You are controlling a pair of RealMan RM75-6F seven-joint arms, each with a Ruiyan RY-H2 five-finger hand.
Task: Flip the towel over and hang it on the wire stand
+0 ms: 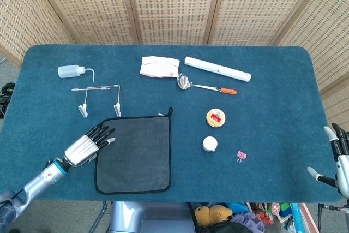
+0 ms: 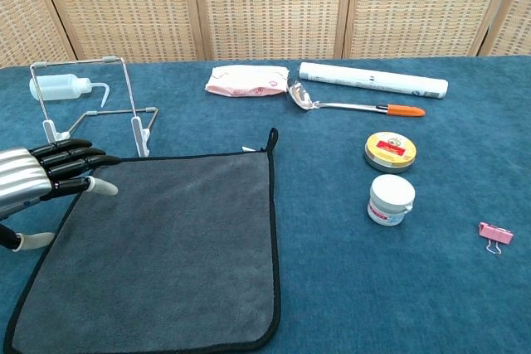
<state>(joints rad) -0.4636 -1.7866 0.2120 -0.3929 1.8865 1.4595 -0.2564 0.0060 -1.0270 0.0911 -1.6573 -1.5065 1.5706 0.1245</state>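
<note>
Towel: grey, flat on table. Left hand: fingers extended over its left edge, holding nothing.

Silver hand — black fingers

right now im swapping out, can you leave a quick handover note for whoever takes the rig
Left hand: holds nothing, fingers extended over the towel's left edge.
Right hand: off at the table's right edge, holds nothing.
Towel: flat on the table, near side, not yet flipped.
Wire stand: upright just behind the towel's far left corner, nothing hung on it.
Done: nothing visible.
Left: grip the towel, flip it, hang it on the stand.
</note>
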